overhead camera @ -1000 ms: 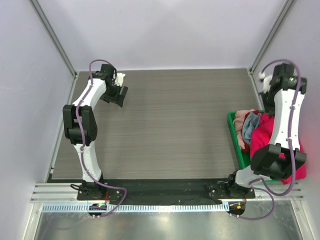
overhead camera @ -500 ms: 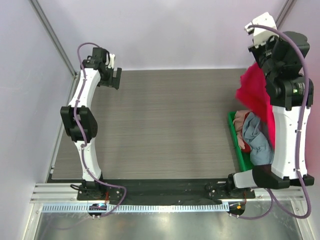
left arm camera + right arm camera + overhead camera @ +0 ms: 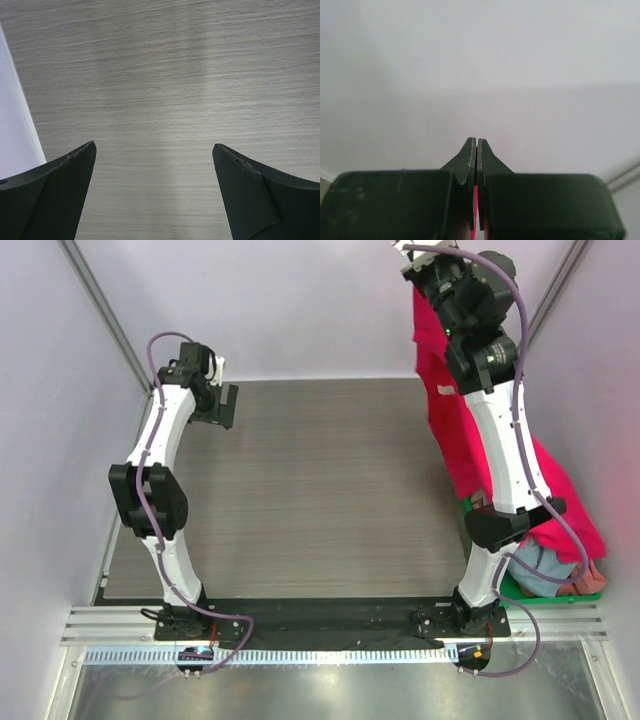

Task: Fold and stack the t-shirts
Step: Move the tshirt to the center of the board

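The bright crimson-red t-shirt (image 3: pixel 450 410) hangs in a long drape from my right gripper (image 3: pixel 420 270), which is raised high at the back right. Its lower end still lies over the green crate (image 3: pixel 515 588). In the right wrist view the gripper (image 3: pixel 476 142) is shut, with a thin strip of the red cloth (image 3: pixel 476 210) between its fingers. A grey-blue t-shirt (image 3: pixel 540 562) and a salmon-pink one (image 3: pixel 578 587) lie in the crate under the red cloth. My left gripper (image 3: pixel 222 405) is open and empty above the far left of the table, also seen in its wrist view (image 3: pixel 154 146).
The grey wood-grain table (image 3: pixel 340 480) is walled in by pale panels at the back and both sides. The crate stands at the table's right edge beside the right arm's base. The left wall's foot (image 3: pixel 20 125) shows close to the left gripper.
My right gripper has risen and swung to the back left, pulling the crimson t-shirt up out of the crate. My left gripper has shifted slightly towards the far left corner.
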